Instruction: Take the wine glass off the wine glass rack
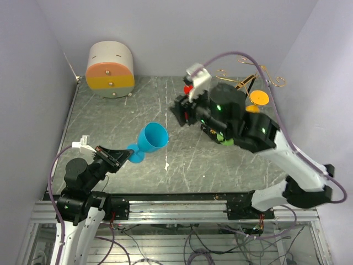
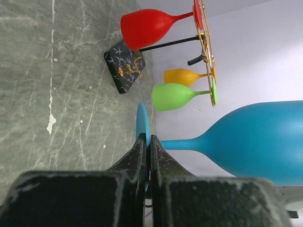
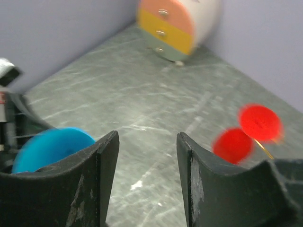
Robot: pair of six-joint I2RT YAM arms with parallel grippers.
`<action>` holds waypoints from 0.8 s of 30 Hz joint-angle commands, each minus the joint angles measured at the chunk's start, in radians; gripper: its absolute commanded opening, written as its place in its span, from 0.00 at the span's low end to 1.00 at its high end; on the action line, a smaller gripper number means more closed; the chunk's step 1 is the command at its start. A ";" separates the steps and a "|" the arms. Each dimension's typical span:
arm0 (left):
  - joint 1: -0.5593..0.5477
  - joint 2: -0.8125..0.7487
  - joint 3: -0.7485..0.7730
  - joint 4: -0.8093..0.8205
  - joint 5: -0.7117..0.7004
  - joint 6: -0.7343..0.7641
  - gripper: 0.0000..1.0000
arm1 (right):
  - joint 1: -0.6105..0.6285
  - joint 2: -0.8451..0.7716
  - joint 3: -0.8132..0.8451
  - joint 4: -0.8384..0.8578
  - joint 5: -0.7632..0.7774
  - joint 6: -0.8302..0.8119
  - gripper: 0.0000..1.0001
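L gripper (image 2: pixel 147 141) is pinched tight on the foot of the blue wine glass (image 2: pixel 265 142), with the bowl sticking out past the fingertips. Straight ahead of it, across the table (image 1: pixel 165 110), we see the wine glass rack (image 2: pixel 207 42) w/ a red glass (image 2: pixel 144 27), orange glass (image 2: pixel 182 75) and green glass (image 2: pixel 173 96) hung on its gold wire. R gripper (image 3: pixel 147 137), over by the rack, gapes wide w/ nothing betw. its fingers. The surface is grey-green and marbled (scratched, w/ white flecks). Pale lilac walls (image 1: pixel 165 33) close in on three sides. Off to the L gripper's left, in the far corner, sits a rounded drawer chest (image 1: pixel 110 69).
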 commanded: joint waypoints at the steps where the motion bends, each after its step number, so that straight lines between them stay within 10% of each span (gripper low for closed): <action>1: 0.007 0.005 0.050 0.001 -0.035 0.064 0.07 | -0.115 0.162 0.248 -0.210 -0.523 0.076 0.53; 19: 0.007 0.029 0.084 -0.002 -0.035 0.077 0.07 | -0.131 0.182 0.167 -0.237 -0.606 0.085 0.52; 24: 0.006 0.025 0.085 0.002 -0.033 0.079 0.07 | -0.131 0.242 0.183 -0.245 -0.623 0.068 0.30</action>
